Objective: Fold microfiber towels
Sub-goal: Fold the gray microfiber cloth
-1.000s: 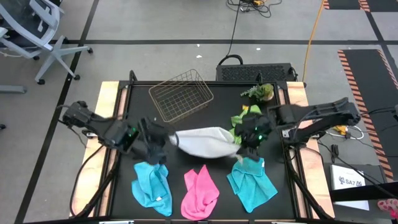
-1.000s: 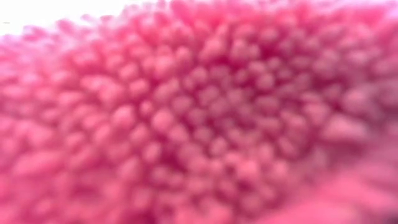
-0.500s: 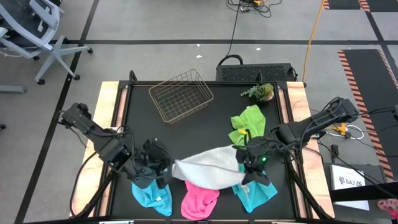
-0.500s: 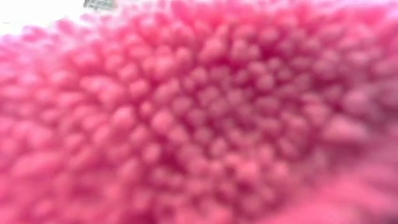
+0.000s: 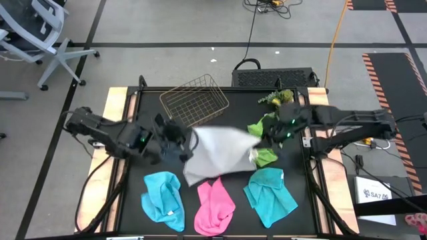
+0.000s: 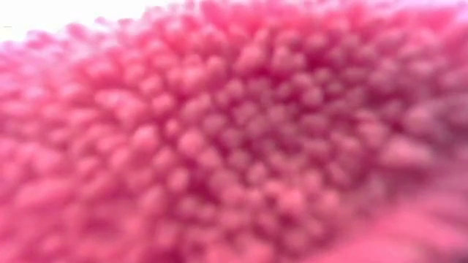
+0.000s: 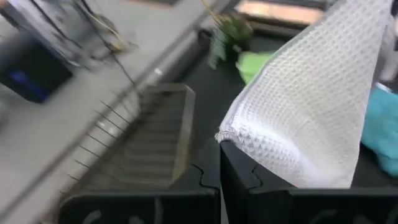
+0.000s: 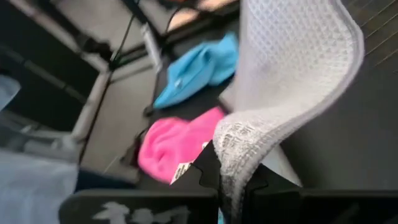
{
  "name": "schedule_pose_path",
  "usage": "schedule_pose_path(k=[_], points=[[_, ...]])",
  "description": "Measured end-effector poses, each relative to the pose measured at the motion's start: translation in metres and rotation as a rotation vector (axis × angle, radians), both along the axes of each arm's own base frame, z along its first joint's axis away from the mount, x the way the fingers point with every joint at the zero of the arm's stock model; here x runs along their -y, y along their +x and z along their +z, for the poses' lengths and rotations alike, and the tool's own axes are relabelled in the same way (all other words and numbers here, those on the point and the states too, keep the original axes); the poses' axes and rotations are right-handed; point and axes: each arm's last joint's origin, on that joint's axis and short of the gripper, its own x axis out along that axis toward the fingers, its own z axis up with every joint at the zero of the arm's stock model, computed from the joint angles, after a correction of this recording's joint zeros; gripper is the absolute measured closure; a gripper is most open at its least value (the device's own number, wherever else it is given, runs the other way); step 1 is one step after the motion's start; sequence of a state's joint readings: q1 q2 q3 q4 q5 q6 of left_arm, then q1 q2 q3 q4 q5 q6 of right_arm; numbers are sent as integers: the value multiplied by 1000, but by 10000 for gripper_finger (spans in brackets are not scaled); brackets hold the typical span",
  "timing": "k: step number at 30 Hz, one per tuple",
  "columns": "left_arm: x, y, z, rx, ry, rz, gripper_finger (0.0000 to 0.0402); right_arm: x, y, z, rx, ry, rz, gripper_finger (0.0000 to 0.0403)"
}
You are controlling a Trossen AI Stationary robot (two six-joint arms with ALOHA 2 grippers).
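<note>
Both clamped on white towel (image 5: 217, 152), stretched mid-air over table (image 5: 233, 93) centre: L gripper (image 5: 181, 141) at one corner, R gripper (image 5: 270, 135) at opposite. Pink towel (image 5: 215, 207) crumpled below.

Even light, blurred low view

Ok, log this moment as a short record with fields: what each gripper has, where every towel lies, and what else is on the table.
left gripper: shut on white-grey towel, at its left corner
right gripper: shut on white-grey towel, at its right corner
white-grey towel: stretched between the grippers above mid-table, lower edge hanging free
left cyan towel: crumpled, front left
pink towel: crumpled, front centre; fills the low view
right cyan towel: crumpled, front right
lime green towel: partly under the right gripper
wire basket: back, empty
small plant: back right
</note>
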State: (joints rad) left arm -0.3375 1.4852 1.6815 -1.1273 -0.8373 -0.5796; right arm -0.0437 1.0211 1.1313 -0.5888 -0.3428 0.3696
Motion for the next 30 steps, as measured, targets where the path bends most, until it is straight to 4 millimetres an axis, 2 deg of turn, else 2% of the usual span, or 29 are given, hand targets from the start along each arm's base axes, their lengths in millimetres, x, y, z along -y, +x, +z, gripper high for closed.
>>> schedule_pose_path(k=[6, 10, 16, 23, 30], points=[[-29, -4, 42, 21, 117, 8, 401, 23, -13, 20, 66, -93, -71, 403], [-41, -7, 57, 9, 169, 1, 401, 31, -18, 33, 99, -164, -79, 403], [-50, -8, 59, -22, 191, 13, 401, 44, -23, 53, 143, -273, -101, 403], [-56, -10, 56, -61, 192, 34, 401, 65, -27, 55, 54, -360, -138, 403], [-64, -10, 55, -86, 205, 51, 401, 87, -17, 65, 33, -414, -169, 403]])
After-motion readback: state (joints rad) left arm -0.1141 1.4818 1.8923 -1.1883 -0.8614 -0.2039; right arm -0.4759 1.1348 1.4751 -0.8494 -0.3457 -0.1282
